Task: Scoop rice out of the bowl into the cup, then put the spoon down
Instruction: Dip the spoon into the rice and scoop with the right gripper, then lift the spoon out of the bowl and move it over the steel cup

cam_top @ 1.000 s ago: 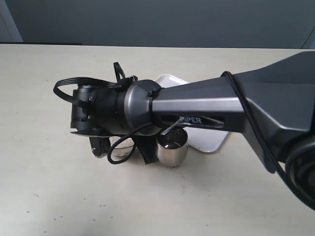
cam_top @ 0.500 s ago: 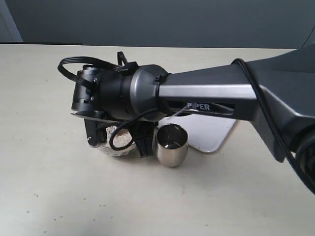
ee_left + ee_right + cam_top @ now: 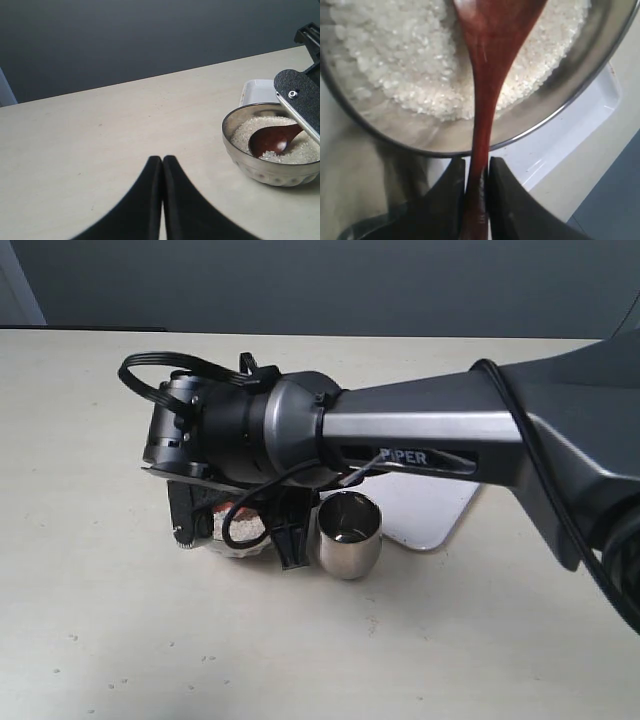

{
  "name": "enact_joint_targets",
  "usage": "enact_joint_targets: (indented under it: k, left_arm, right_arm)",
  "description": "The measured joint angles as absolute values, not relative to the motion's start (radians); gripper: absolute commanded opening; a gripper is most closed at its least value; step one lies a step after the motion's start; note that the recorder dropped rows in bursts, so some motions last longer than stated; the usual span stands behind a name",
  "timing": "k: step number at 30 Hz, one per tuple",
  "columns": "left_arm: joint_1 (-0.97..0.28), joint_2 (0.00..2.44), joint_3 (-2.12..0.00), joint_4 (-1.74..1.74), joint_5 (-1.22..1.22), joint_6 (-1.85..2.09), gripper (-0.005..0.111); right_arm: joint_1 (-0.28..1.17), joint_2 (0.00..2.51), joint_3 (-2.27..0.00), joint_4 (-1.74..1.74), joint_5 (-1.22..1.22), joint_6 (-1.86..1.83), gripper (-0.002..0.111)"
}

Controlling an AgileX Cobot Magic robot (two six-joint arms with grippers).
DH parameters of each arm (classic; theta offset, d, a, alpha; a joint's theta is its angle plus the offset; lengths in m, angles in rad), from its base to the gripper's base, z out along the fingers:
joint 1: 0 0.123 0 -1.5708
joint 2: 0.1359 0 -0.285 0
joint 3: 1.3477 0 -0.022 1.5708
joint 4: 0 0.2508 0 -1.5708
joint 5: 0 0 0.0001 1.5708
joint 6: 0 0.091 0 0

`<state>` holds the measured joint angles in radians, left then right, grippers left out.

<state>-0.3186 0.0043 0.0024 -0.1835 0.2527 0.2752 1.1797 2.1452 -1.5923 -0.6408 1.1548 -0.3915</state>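
Note:
The steel bowl holds the rice, and the spoon has its head lying in the grains with some rice on it. My right gripper is shut on the spoon's thin handle, just outside the bowl rim, with the rice beyond it. In the exterior view the right gripper hangs over the bowl, and the cup stands upright just right of it. My left gripper is shut and empty, over bare table to one side of the bowl.
A white tray lies behind the cup, and the white tray shows past the bowl. The right arm spans the right half of the scene. A dark wall runs along the table's far edge.
The right wrist has shifted toward the far side, uncovering the rice in the bowl. Over the last half second the gripper has dipped slightly toward the bowl. The cup has not moved.

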Motion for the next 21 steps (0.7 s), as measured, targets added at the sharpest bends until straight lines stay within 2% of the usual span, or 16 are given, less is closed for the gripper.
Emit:
enact_joint_targets:
  k: [21]
  left_arm:
    - [-0.319,0.004,0.002,-0.184,0.253,0.275,0.001]
  right_arm:
    - [1.108,2.046,-1.596,-0.508,1.167,-0.408,-0.001]
